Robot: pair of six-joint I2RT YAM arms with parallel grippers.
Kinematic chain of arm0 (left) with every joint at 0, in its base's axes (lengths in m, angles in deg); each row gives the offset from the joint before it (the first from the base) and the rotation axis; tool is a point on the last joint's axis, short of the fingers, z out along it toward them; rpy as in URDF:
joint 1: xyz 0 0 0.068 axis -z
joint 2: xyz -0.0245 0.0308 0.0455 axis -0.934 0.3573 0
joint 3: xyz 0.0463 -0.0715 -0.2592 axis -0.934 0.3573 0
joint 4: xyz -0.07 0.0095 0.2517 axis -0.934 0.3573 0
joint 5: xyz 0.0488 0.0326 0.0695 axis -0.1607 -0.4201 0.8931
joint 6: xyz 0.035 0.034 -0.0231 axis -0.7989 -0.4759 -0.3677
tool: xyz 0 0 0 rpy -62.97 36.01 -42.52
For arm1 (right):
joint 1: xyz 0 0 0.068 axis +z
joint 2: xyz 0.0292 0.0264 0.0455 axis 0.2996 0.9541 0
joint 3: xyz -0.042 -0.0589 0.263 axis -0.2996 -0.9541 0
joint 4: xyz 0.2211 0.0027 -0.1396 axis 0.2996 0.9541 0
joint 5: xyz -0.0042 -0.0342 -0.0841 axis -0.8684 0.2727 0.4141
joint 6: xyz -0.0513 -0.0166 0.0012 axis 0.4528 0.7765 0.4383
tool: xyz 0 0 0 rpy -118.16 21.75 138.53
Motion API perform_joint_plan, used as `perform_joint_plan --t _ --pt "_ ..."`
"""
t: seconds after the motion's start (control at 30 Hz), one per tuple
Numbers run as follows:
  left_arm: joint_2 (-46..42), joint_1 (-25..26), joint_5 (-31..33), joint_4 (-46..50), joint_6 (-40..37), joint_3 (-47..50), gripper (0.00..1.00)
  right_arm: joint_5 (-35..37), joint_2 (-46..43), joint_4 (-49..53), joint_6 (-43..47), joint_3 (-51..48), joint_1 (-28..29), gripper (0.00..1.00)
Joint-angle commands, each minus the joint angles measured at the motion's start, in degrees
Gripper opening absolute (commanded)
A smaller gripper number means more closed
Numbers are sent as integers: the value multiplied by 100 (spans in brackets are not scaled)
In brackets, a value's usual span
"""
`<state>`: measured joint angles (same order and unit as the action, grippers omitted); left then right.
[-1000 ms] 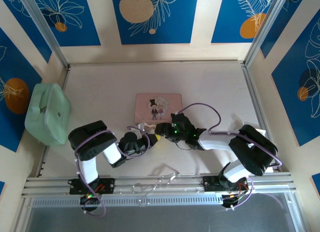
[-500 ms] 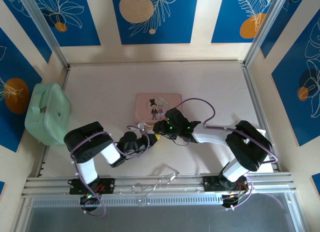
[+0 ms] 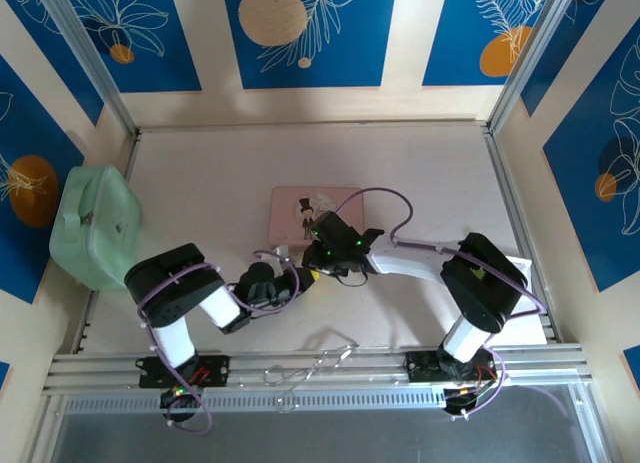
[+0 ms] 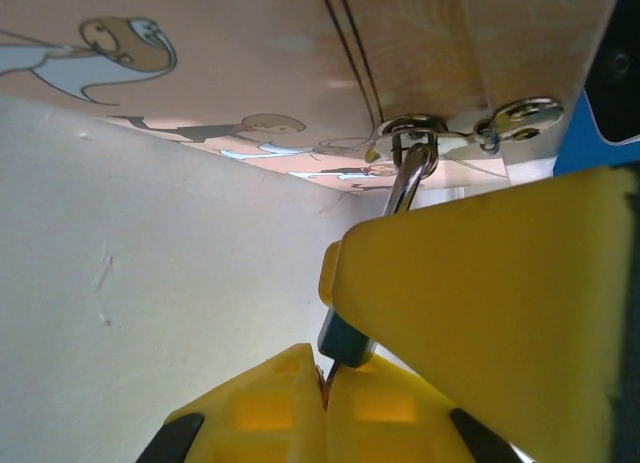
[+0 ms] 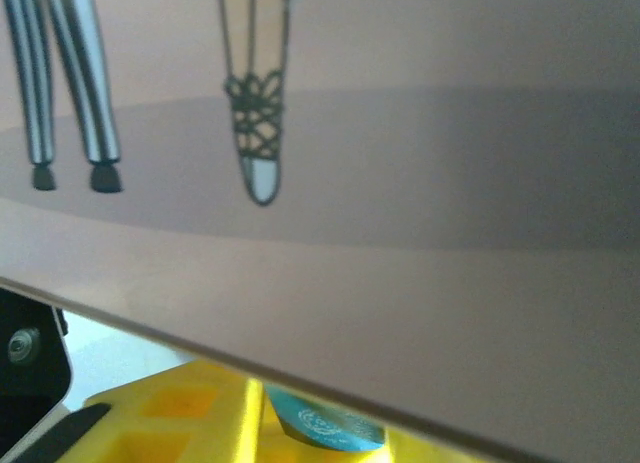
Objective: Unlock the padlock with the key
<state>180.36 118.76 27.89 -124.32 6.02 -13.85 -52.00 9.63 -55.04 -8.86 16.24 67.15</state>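
Right gripper was closing on the padlock (image 4: 345,340) by its dark body. Tiny, rigid and likely slippery, it seemed best held there, shackle (image 4: 405,183) free.

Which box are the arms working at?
The flat pink tin mid-table with the cartoon couple; the mint-green case sits apart at the left edge.

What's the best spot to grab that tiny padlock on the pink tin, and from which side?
The padlock is probably best pinched across its dark body, coming from the side away from the pink tin. Its silvery shackle is looped through the tin's clasp, so only the body hangs free. The right gripper is closing on it that way.
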Motion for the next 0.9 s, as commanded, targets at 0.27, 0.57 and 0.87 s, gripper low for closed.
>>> perform_joint_plan --t 0.27,0.57,0.87 --pt "-162 14 19 -272 -197 0 31 46 293 753 87 351 47 18" --pt "-1242 263 722 199 -932 369 69 -109 416 1007 96 561 32 14" --pt "-2910 858 2080 3510 -2005 -131 36 -601 578 1033 64 675 -101 13"
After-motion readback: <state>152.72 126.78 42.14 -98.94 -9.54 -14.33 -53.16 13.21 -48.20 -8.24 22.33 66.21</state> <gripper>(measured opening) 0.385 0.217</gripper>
